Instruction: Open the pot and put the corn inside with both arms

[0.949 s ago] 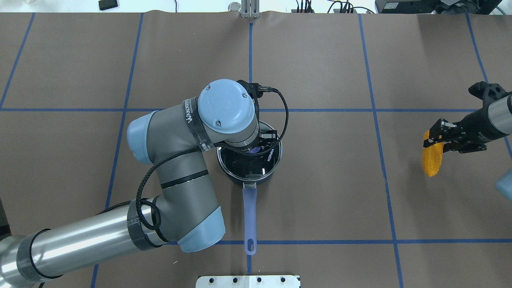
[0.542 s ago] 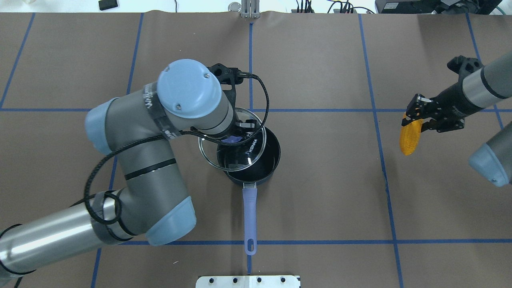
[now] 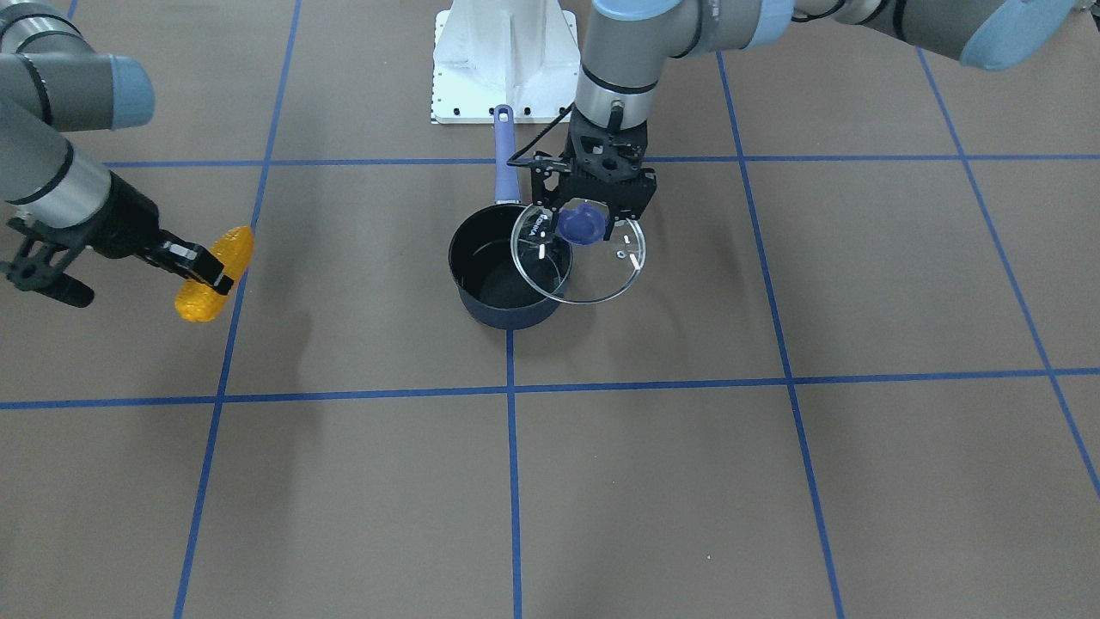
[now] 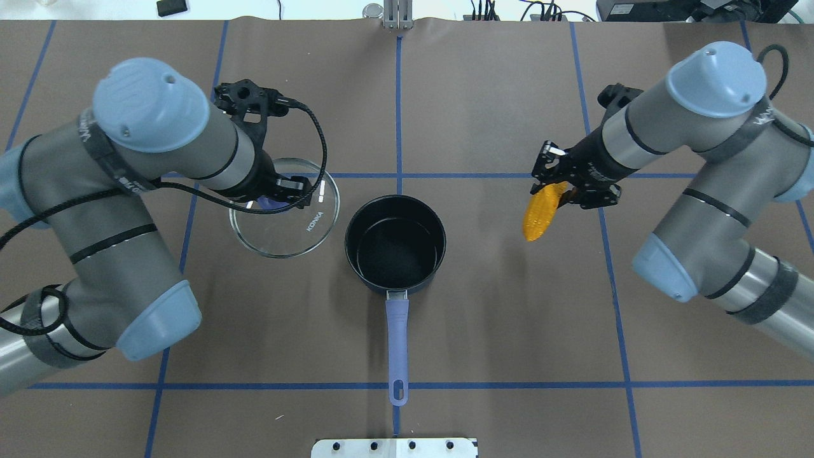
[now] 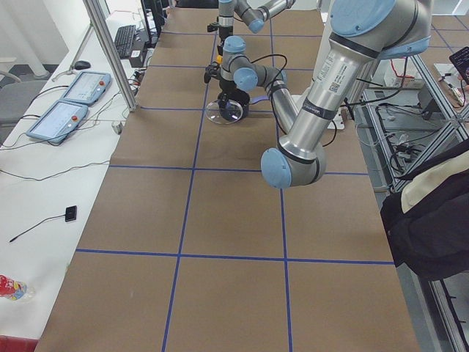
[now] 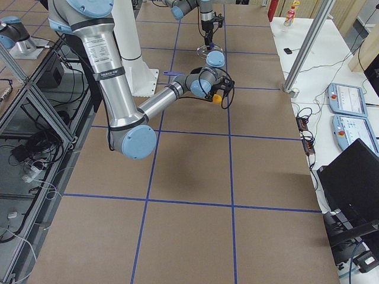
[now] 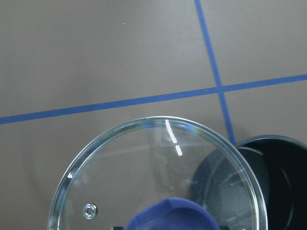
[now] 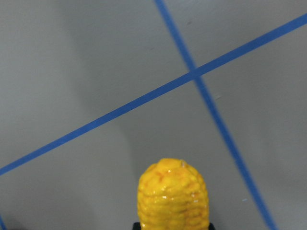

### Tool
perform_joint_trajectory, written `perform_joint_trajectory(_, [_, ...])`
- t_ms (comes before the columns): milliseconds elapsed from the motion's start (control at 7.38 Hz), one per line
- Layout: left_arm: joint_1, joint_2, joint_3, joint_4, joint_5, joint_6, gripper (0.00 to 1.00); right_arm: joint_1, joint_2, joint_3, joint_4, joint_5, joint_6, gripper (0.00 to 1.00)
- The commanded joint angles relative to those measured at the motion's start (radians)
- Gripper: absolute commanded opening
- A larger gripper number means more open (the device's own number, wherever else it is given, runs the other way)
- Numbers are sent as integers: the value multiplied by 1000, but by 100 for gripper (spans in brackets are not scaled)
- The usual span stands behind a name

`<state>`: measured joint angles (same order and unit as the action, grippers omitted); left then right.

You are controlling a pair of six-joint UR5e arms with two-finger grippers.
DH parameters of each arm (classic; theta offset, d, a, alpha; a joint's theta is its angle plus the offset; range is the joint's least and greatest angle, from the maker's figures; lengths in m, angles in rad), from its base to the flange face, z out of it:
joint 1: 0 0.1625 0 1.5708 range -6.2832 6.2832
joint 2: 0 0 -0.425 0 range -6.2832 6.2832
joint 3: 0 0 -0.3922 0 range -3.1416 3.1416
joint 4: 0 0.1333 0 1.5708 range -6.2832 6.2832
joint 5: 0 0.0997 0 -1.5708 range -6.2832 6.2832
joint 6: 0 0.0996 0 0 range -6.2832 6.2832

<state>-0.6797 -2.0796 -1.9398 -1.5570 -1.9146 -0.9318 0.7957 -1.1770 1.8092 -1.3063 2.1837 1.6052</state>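
The dark navy pot (image 4: 440,245) stands open and empty at the table's middle, its lavender handle (image 4: 397,337) pointing toward the robot. My left gripper (image 4: 280,194) is shut on the blue knob (image 3: 582,223) of the glass lid (image 4: 286,222) and holds it in the air just left of the pot. The left wrist view shows the lid (image 7: 144,167) with the pot (image 7: 283,191) below to the right. My right gripper (image 4: 563,187) is shut on the yellow-orange corn (image 4: 540,213), held in the air right of the pot. The corn's tip fills the bottom of the right wrist view (image 8: 172,196).
Brown table mat with a blue tape grid (image 4: 399,95). The white base plate (image 4: 394,447) lies at the near edge, just beyond the handle's end. Cables and small devices (image 4: 172,7) sit past the far edge.
My left gripper has lifted the lid off the pot and carried it left. My right gripper has carried the corn left, toward the pot.
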Motion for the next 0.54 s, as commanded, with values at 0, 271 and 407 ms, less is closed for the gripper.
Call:
perform_joint_trajectory(0, [-53,146,-19,-116,-46,80,38,-56,144,19,-160,-56,48,38])
perform_joint_trajectory(271, [-124,280,-18,-216,-98,186,39,-85,190,29,-169,-70,103,37])
perform_joint_trajectory(407, [-173,352,-11,-274,-141,252,39,-111,227,26,-223,-91,111,37])
